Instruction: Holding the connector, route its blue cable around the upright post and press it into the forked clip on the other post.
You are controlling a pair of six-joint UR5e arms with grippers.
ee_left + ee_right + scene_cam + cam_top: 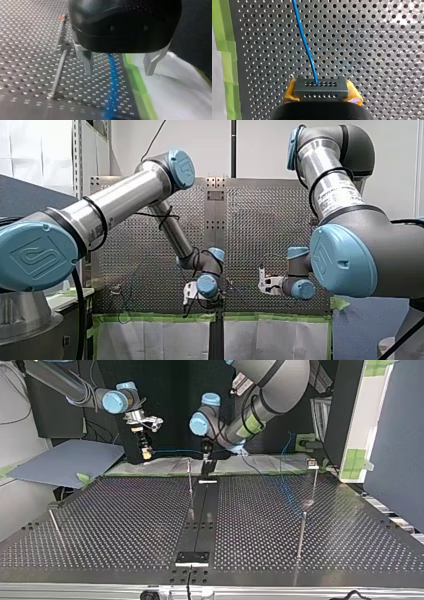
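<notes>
The robot's right gripper point(321, 86) is clenched on a black rectangular connector point(322, 93). The connector's matte face is pierced by two rows of small holes, and a yellow pad point(290, 92) presses against each short side. A thin, glossy blue cable point(305, 42) leaves the upper row and runs ahead of the gripper in a gentle curve above the perforated metal table point(374, 50), a dull grey sheet with a regular grid of round holes. A strip of green tape point(227, 55) edges the table beside white sheeting point(215, 82).

The robot's left gripper point(118, 72) stands released. Its two tapered metal fingers point(86, 60) hang well apart below its rounded black body, touching nothing. The blue cable passes under the gap between them, blurred. Beside that gripper a slender metal post point(58, 70) stands on the table, with a small orange mark at its tip.

In the top view the connector is held above the table's far edge, left of centre, and the cable stretches from it toward the left gripper.
</notes>
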